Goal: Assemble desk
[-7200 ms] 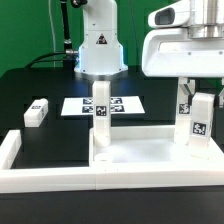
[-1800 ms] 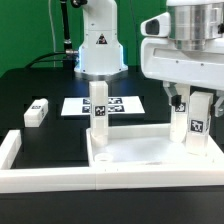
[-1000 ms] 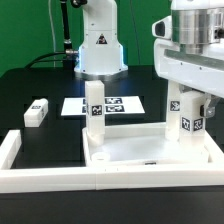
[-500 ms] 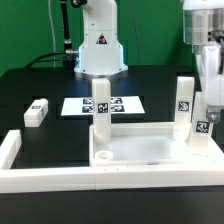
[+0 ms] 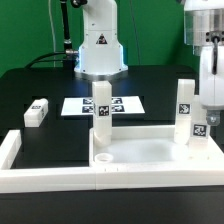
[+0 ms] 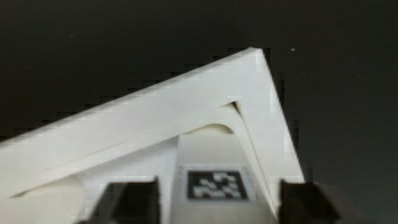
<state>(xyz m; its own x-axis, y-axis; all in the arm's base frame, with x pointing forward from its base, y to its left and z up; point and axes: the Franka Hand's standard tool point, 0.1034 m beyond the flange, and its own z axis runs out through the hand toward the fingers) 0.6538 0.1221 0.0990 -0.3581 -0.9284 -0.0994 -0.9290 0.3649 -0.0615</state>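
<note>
The white tray-like tabletop (image 5: 150, 152) lies rim up against the front border bar. Three white tagged legs stand upright in it: one at the far left corner (image 5: 100, 108), one at the far right corner (image 5: 184, 104), and one at the near right corner (image 5: 199, 134). My gripper (image 5: 205, 108) comes down from above, seen side-on, and is shut on the near right leg. In the wrist view, the leg's tagged face (image 6: 217, 184) fills the space between my two dark fingers (image 6: 125, 203), gripper (image 6: 215, 204), with the tabletop corner (image 6: 160, 115) beyond it.
A fourth loose leg (image 5: 37, 111) lies on the black table at the exterior view's left. The marker board (image 5: 75, 105) lies behind the tabletop. White border bars run along the front (image 5: 50, 180) and left (image 5: 9, 148). The robot base (image 5: 98, 45) stands at the back.
My gripper has turned about the near right leg and now shows side-on. The tabletop slid toward the exterior view's left a second ago and has come back.
</note>
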